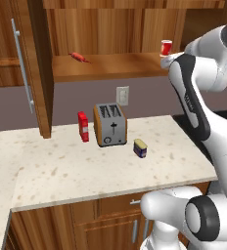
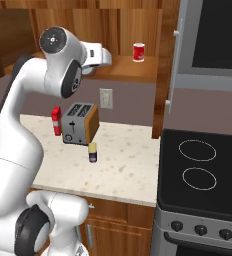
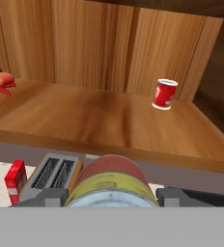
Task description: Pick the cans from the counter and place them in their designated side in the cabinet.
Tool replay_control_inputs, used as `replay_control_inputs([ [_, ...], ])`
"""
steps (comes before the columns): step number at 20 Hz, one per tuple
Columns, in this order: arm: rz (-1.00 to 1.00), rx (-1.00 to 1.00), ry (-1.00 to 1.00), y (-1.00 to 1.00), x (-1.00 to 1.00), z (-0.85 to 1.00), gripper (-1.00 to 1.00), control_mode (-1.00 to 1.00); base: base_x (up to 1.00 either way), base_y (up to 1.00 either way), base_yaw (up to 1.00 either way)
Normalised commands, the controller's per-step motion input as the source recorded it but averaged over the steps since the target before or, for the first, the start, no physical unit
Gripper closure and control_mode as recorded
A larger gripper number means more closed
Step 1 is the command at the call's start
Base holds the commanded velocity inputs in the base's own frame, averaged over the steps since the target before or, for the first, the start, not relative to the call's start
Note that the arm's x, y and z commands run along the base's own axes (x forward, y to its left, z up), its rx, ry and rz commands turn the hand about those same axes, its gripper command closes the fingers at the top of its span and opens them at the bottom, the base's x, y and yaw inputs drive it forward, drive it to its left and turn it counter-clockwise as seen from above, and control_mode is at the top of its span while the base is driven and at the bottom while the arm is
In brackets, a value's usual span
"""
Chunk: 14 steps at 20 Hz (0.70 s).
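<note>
One can (image 3: pixel 109 185) within hand (image 3: pixel 111 197)

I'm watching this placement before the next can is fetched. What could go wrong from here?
1. The can held in the end effector sits at about the height of the cabinet shelf's front edge; moving forward without lifting could strike it.
2. The red cup stands on the shelf's right side; a placement there could knock it.
3. The blue can on the counter near the toaster leaves a tight approach later.

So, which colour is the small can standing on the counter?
Dark blue-purple with a yellow top; the can shows best in the left base view, on the counter.
</note>
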Motion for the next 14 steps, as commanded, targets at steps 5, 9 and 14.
replay_control_inputs([
  [5, 0.0, 0.0, 0.0, -0.04, 0.19, 0.0, 1.0, -1.0, 0.0, 0.0, 0.0],
  [9, 0.0, 0.0, 0.0, -0.03, 0.26, 0.0, 1.0, -1.0, 0.0, 0.0, 0.0],
  [14, 0.0, 0.0, 0.0, -0.01, 0.29, 0.0, 1.0, -1.0, 0.0, 0.0, 0.0],
])
